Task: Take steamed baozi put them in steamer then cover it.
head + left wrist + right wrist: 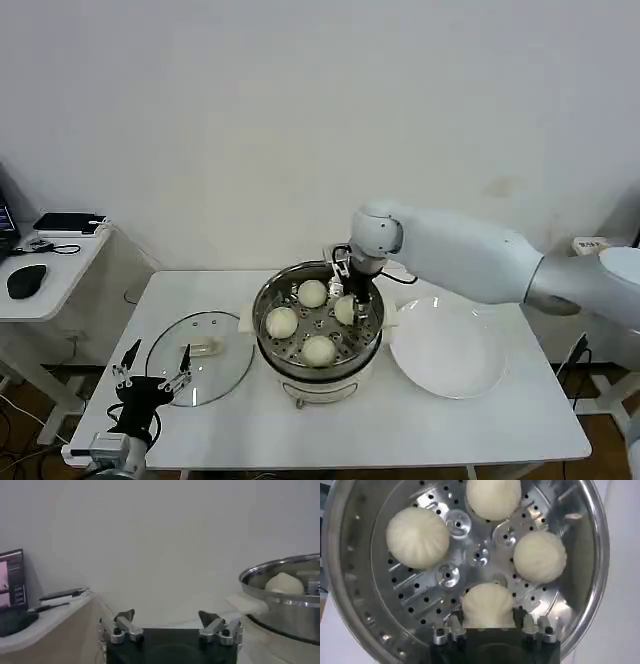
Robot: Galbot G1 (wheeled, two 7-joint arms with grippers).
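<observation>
The steel steamer (268,343) stands on its cream pot base at the table's middle, with all four steamed baozi on its perforated bottom. My right gripper (354,296) reaches down into the basket's right side, open around one baozi (488,605), with small gaps between both fingers and the bun. The other buns (417,530) (493,497) (540,556) lie apart from it. The glass cover (205,372) lies flat on the table left of the steamer, handle up. My left gripper (152,376) hovers open at the cover's near-left edge, holding nothing; the steamer rim (280,575) shows beyond it.
A white plate (447,352) sits right of the steamer, under my right arm. A side desk (40,285) with a mouse and a phone stands off the table's left end; its screen (11,577) shows in the left wrist view.
</observation>
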